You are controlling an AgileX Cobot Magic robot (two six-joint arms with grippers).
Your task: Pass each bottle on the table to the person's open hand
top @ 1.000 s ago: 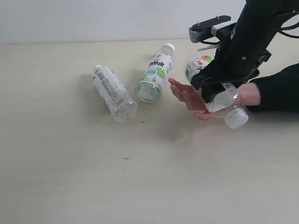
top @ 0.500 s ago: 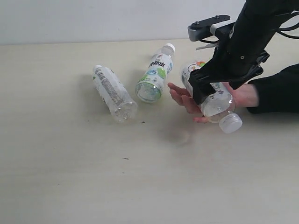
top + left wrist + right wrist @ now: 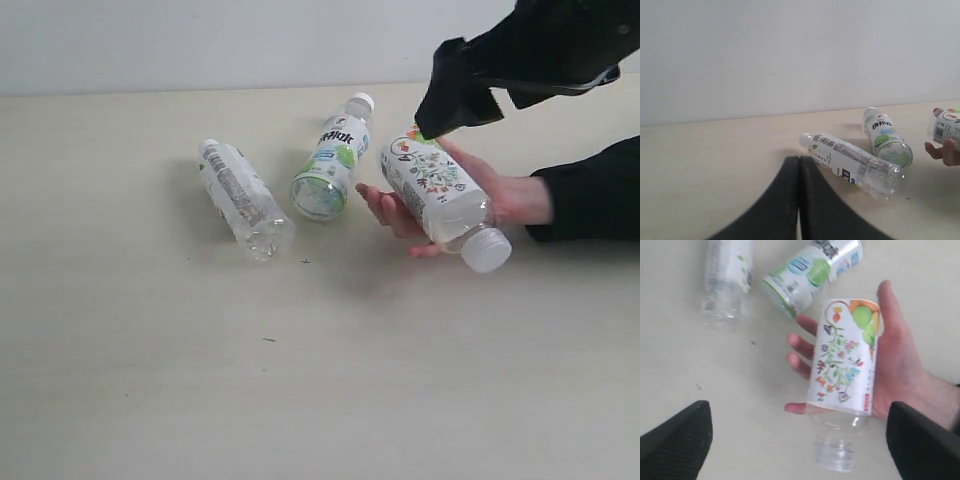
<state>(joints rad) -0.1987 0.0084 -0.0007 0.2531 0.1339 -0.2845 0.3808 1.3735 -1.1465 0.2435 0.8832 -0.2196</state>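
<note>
- Two bottles lie on their sides on the table (image 3: 150, 380). The green-label bottle (image 3: 330, 165) is just beside the person's fingertips, and the grey-text bottle (image 3: 240, 200) lies beyond it, farther from the hand.
- One bottle is delivered: the floral bottle (image 3: 842, 360) rests across the open hand (image 3: 902, 370), its cap end overhanging the palm.
- Right gripper (image 3: 455, 95) hangs above that bottle with its fingers wide apart, touching nothing.
- Left gripper (image 3: 799, 200) is empty, with its fingers pressed together, well apart from the hand.
- To finish this step well, the right gripper should lift straight clear so neither finger clips the bottle. It can then take the green-label bottle across its middle, minding the fingers beside it.
- A second ago the right gripper sat low over the palm, clamped on the floral bottle. It has since let go and risen. The other two bottles have not moved.
</note>
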